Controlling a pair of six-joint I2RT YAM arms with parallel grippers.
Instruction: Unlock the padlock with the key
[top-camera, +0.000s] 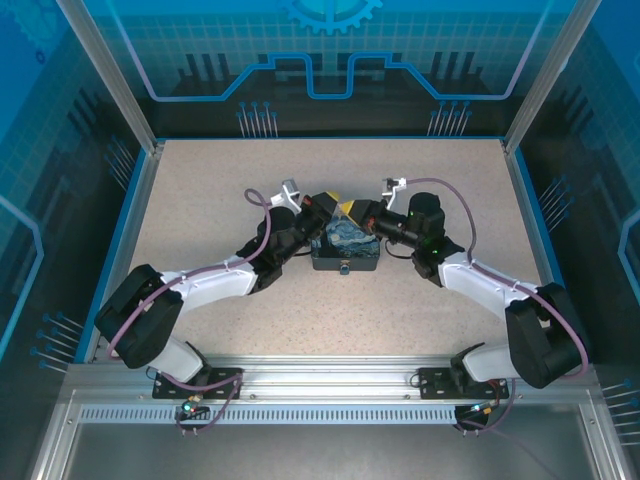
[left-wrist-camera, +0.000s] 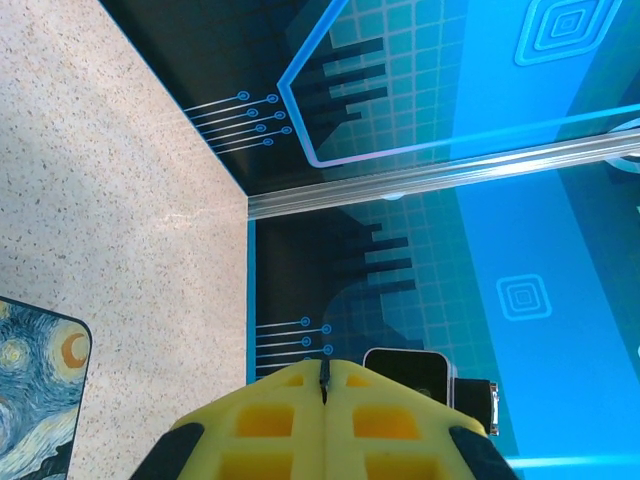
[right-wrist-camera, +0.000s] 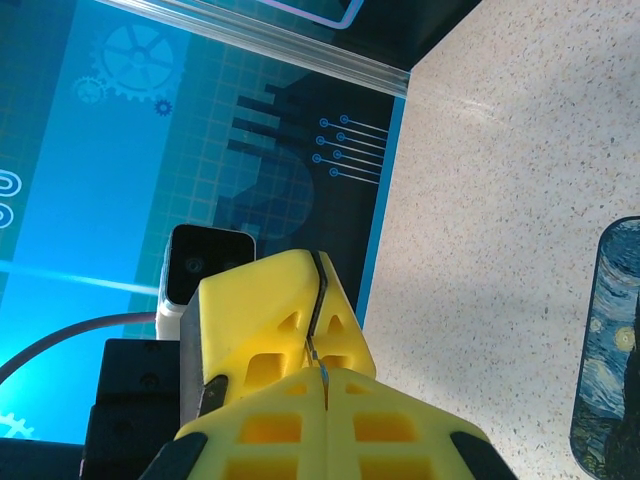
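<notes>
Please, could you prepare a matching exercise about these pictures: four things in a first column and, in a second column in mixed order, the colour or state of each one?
Column one:
1. box
2. table
3. left gripper
4. back wall

Column two:
a. speckled beige
b. yellow fingers pressed together
c. blue, with a gear and circuit lines
d. lid painted with blue and yellow swirls

Pairs: 1-d, 2-a, 3-b, 4-c
</notes>
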